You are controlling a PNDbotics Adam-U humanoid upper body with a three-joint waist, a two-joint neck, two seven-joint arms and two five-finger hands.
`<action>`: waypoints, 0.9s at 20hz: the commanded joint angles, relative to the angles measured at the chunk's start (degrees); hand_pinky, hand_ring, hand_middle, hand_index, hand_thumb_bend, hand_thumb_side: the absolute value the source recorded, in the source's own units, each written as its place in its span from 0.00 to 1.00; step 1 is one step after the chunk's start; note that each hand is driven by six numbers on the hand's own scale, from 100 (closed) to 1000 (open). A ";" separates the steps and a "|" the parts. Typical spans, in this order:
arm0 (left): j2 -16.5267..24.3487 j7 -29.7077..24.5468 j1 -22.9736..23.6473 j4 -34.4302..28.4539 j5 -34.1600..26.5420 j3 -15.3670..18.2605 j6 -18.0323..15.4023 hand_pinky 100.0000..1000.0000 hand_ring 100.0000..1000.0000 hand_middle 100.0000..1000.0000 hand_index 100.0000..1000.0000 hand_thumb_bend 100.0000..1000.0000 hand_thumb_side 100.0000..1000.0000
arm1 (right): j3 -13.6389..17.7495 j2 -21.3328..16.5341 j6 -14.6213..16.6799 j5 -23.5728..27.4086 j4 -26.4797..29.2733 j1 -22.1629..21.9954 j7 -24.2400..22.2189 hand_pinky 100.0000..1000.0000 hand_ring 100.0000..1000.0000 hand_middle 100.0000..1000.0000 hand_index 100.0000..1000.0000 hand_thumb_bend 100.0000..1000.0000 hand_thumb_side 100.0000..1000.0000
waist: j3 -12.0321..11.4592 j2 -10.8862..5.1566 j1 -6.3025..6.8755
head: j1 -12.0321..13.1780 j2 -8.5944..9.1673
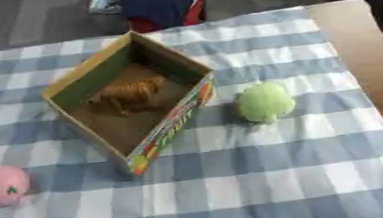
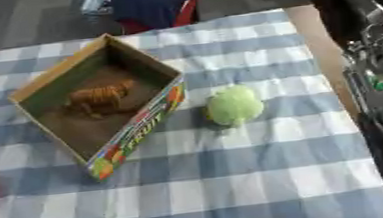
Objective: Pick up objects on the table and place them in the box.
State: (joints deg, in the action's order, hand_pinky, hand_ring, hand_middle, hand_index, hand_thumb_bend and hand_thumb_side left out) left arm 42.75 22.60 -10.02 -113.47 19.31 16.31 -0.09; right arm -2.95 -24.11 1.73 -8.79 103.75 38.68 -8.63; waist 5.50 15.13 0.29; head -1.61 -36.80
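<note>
Box (image 1: 95, 72): one orange toy (image 1: 130, 94) inside; one green toy (image 1: 264, 102), one pink toy (image 1: 5, 185) outside; robot hand state: cannot tell.

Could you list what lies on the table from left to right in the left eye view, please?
Pink toy → box, with the orange striped toy inside it → green toy. A hand shows at the right edge of this view.
</note>
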 commanded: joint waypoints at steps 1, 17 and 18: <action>-0.28 1.78 1.34 -1.11 -3.17 1.49 -3.33 0.25 0.73 0.67 0.88 0.78 0.97 | -0.53 -2.98 2.57 -4.22 -1.53 1.82 -1.74 0.73 0.80 0.70 0.96 0.00 1.00 | -0.17 -0.75 -0.06 | -0.19 0.16; -10.04 5.64 9.34 -1.12 -6.88 5.30 -12.17 0.24 0.72 0.65 0.86 0.75 0.95 | -5.47 -9.51 17.83 -22.31 -15.84 3.81 -11.80 0.75 0.87 0.86 1.00 0.26 0.93 | -1.67 -0.70 -0.54 | -0.49 0.55; -10.41 5.56 9.62 -1.12 -6.88 5.48 -12.09 0.24 0.72 0.65 0.86 0.75 0.95 | -5.65 -9.84 18.43 -22.72 -16.48 3.67 -12.30 0.75 0.87 0.86 1.00 0.27 0.91 | -1.73 -0.74 -0.56 | -0.48 0.54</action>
State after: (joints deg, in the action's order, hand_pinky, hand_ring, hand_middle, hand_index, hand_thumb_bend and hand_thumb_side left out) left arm 31.70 28.18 -0.36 -113.59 12.77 20.71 -12.00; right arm -8.81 -31.84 19.20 -30.65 87.65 41.73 -20.39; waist 3.85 15.50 -0.33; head -1.94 -36.72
